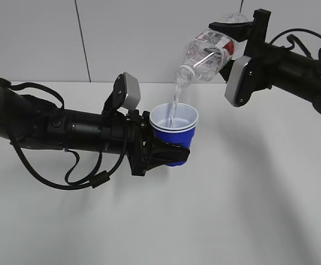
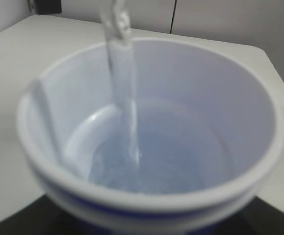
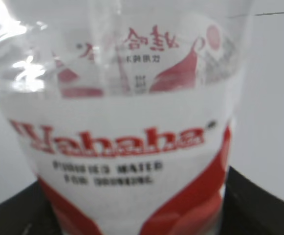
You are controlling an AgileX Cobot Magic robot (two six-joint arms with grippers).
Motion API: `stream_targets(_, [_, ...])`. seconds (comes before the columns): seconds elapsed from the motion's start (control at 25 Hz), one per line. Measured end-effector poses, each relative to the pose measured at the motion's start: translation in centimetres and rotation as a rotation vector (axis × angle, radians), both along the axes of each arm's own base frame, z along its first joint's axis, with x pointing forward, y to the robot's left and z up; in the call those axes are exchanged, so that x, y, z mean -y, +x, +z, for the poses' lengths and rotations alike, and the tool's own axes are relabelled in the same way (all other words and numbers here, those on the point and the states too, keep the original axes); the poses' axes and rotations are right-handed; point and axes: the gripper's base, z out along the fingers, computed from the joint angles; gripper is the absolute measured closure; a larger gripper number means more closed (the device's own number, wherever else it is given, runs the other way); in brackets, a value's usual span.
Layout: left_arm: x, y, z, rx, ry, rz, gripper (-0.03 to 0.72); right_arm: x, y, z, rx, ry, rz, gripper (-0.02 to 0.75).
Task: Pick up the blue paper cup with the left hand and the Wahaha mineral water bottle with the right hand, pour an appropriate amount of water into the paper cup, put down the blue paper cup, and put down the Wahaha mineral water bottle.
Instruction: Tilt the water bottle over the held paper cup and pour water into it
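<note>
The blue paper cup [image 1: 174, 132] is held upright above the table by my left gripper [image 1: 168, 150], which is shut around its lower body. Its white inside fills the left wrist view [image 2: 220, 122] and holds a shallow pool of water. My right gripper [image 1: 238, 27] is shut on the Wahaha mineral water bottle [image 1: 210, 54], tilted neck-down to the left above the cup. A thin stream of water [image 1: 174, 105] falls from the neck into the cup and also shows in the left wrist view [image 2: 124, 93]. The bottle's red-and-white label [image 3: 127, 147] fills the right wrist view.
The white table [image 1: 232, 210] lies under both arms. A pale wall [image 1: 38, 38] with a dark vertical seam stands behind. Black cables [image 1: 66, 176] loop below the left arm.
</note>
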Motion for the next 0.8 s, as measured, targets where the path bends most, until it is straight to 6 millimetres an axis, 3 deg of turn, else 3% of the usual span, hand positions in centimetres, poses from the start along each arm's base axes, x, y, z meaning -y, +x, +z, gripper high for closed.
stream_targets(0.8, [0.00,0.00,0.00,0.000,0.000,0.000,0.246,-0.01,-0.01,0.02,0.013,-0.011,0.000,0.266])
